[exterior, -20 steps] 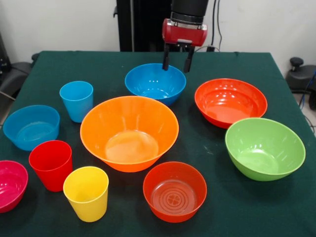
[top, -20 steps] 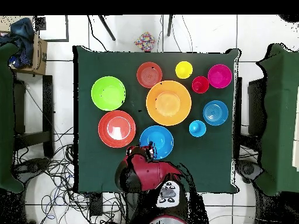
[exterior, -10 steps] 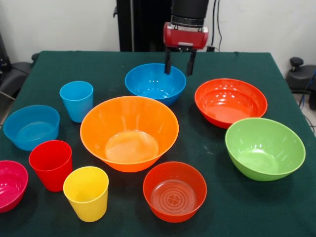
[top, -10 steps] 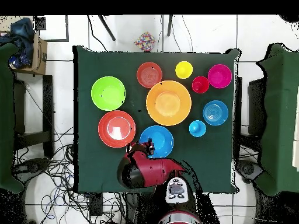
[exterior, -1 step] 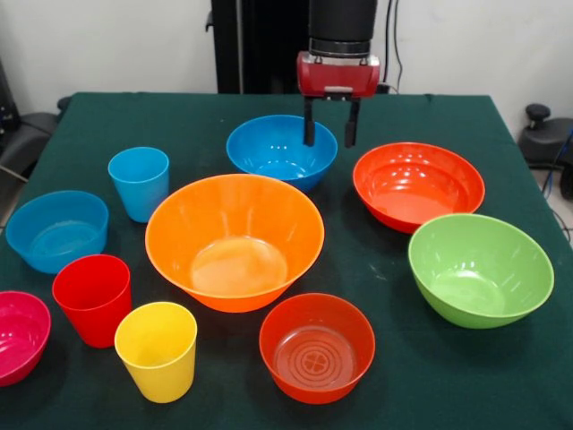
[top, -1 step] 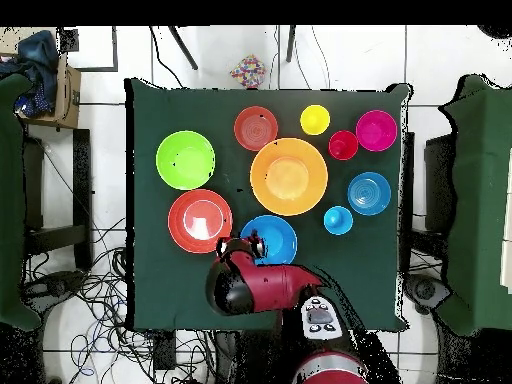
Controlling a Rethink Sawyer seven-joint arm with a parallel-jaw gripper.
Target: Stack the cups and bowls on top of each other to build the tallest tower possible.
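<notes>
Cups [exterior, -1 step: 140, 183], three smooth tapered plastic tumblers, stand toward the tabletop's [exterior, -1 step: 421, 376] left edge among glossy round bowls [exterior, -1 step: 480, 267], the largest orange bowl [exterior, -1 step: 235, 240] mid-table with nothing stacked in it, while the gripper [exterior, -1 step: 329, 136] hangs empty, fingers [exterior, -1 step: 309, 125] parted, at the blue bowl's [exterior, -1 step: 280, 150] far-right rim

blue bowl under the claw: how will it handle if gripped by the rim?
The blue bowl looks glossy, so the open claw may slip on its rim. It looks like thin plastic, probably light. A one-sided rim grip would likely tilt it.
</notes>
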